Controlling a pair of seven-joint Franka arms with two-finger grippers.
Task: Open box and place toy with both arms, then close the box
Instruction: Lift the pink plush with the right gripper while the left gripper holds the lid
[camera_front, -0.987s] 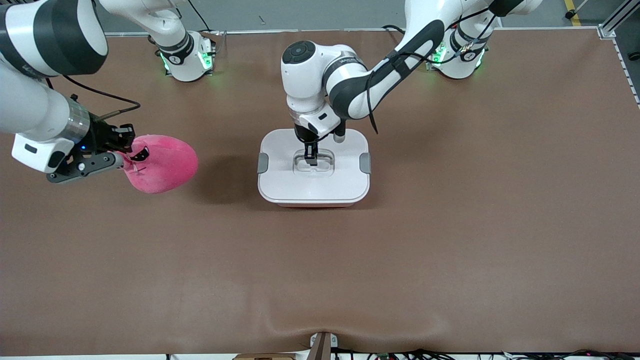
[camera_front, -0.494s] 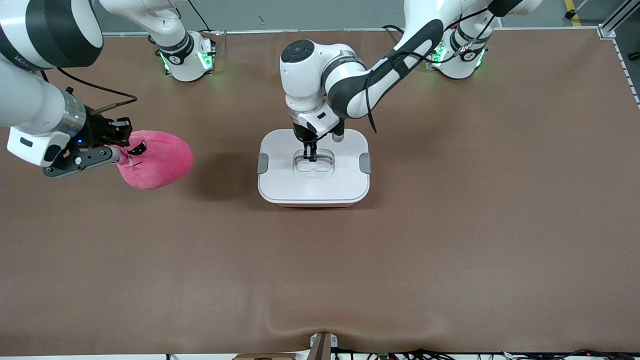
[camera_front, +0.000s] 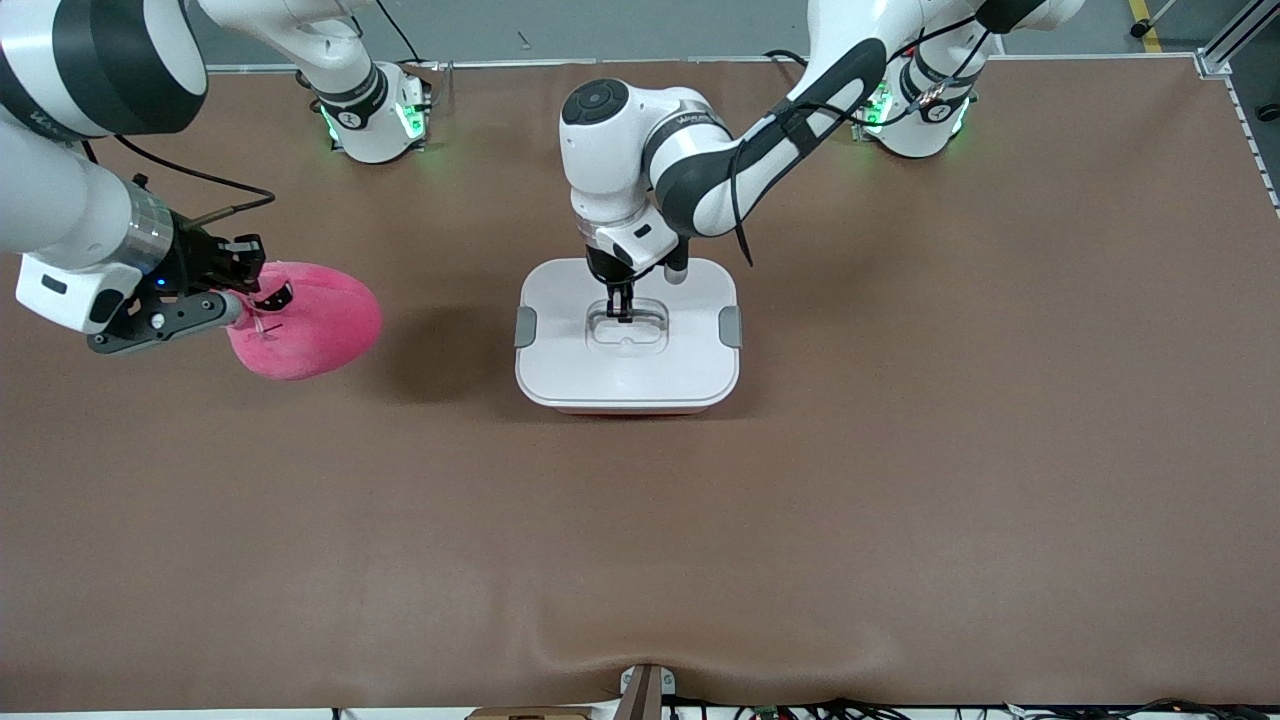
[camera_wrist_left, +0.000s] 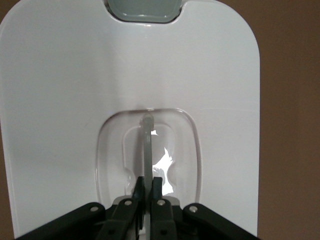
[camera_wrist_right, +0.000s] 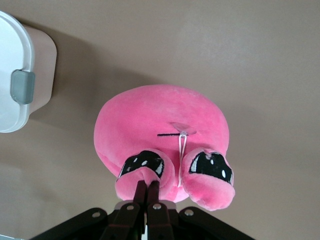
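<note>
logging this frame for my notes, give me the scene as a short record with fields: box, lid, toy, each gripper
box: mid-table, closed
lid: white, on the box, both grey clips at its ends
handle: clear, in the lid's recess
toy: pink plush, held above the table toward the right arm's end, outside the box
left gripper: shut on handle, over the lid's middle
right gripper: shut on toy, pinching a nub by its eyes

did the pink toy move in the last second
Yes. The toy, held up by the right gripper, has drifted slightly away from the box, toward the right arm's end of the table; the box stayed put.
</note>
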